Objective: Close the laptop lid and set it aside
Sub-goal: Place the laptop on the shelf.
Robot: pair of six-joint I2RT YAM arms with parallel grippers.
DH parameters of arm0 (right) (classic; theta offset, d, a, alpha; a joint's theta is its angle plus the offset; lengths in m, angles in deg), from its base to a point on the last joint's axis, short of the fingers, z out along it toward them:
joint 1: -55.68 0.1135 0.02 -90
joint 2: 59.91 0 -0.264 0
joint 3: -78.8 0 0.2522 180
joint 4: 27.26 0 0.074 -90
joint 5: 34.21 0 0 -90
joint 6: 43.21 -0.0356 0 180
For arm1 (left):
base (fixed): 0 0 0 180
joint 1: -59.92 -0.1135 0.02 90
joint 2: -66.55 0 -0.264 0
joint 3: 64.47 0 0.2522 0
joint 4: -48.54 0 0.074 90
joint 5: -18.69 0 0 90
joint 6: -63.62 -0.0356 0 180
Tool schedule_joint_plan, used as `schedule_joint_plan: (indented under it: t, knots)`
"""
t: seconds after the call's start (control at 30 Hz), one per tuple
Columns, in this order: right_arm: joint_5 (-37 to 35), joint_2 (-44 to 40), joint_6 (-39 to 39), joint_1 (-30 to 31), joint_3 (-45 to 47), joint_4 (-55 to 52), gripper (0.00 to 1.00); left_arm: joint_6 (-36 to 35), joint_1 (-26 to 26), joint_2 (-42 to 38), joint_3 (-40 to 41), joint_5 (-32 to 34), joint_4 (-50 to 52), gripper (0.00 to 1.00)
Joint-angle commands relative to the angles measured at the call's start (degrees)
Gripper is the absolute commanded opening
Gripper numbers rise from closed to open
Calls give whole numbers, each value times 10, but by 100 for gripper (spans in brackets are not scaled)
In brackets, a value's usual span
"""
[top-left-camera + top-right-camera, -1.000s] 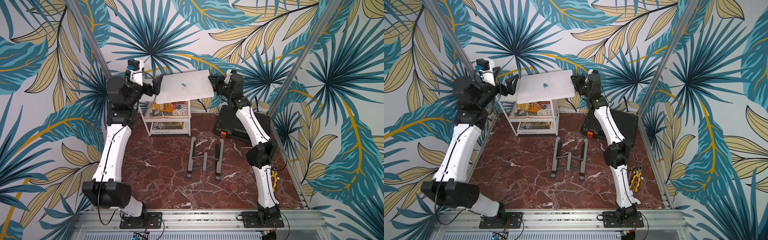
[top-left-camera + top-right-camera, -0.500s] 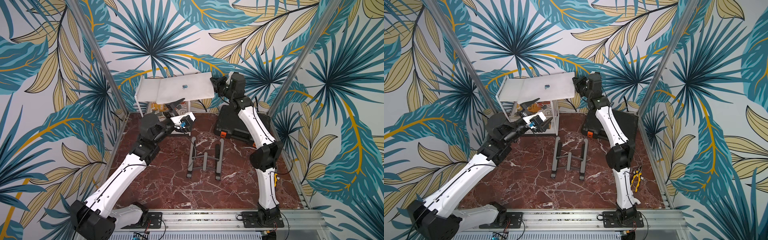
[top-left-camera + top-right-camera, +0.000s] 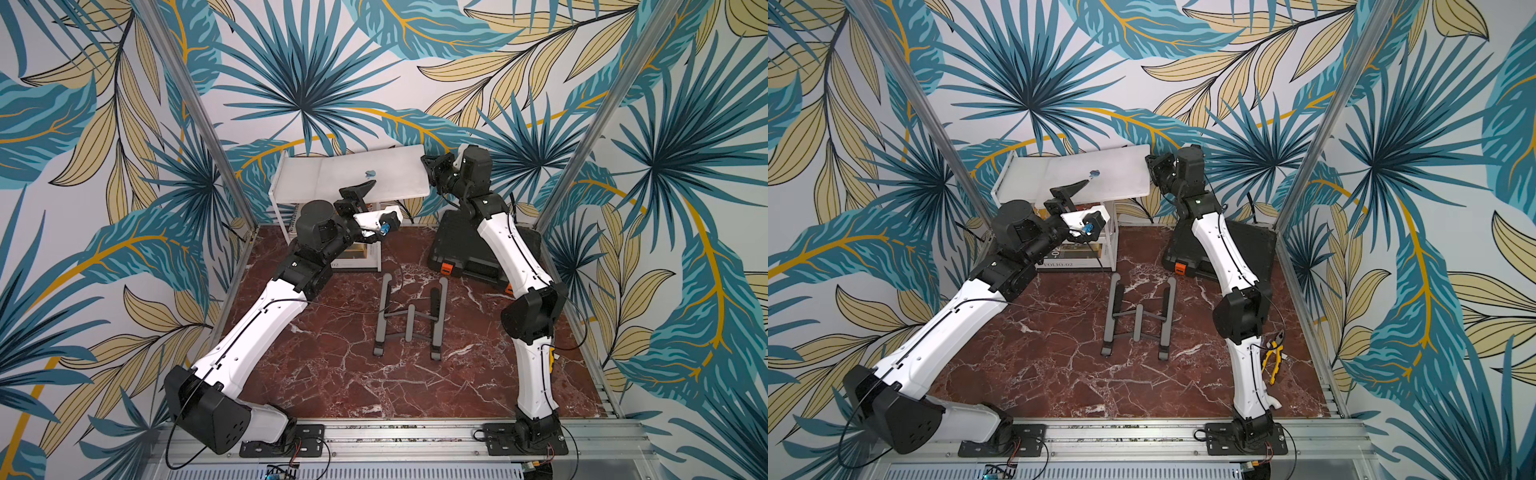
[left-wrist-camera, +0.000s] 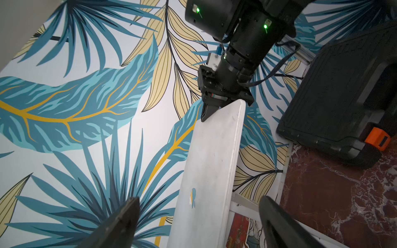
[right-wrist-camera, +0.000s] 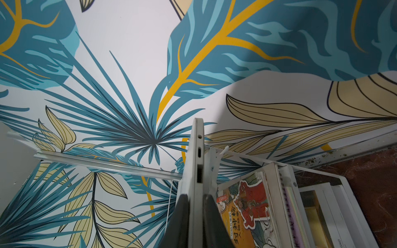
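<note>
Evidently the setting-aside step: right gripper (image 3: 429,168) clamped on the closed laptop (image 3: 386,183).
The laptop lay over the white rack's (image 3: 293,178) top, overhanging its right edge; the left gripper (image 3: 353,197) gaped wide at the front edge, holding nothing. Next, likely: slide it fully on, then release.

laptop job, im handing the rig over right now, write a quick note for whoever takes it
Grippers: right gripper is shut on the laptop, clamping the edge on its own side. The left gripper is open and empty, in front of the white shelf rack.
Laptop: flat over the rack's top, with the held end overhanging. I cannot tell whether it rests on the rack.
Done: lid closed.
Left: probably settle the laptop down, release it and back the right arm away.
</note>
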Motion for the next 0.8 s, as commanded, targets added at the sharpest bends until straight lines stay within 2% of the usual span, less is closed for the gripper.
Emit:
schedule_joint_plan:
  t: [0.0,0.17,0.27,0.33,0.43,0.77]
  knots:
    - [9,-37,-3,2,6,27,0,-8,-9,13,-18,2,33,90]
    - [10,-35,-12,1,6,30,0,-11,-15,24,-3,16,23,89]
    - [16,-32,-15,1,6,34,0,-1,-31,34,-11,21,21,79]
    - [19,-32,-14,1,6,34,0,7,-43,42,-21,18,24,77]
    - [21,-32,-12,1,6,34,0,5,-51,51,-34,15,32,68]
    - [30,-31,-26,1,7,39,0,-18,-60,85,-66,44,35,63]
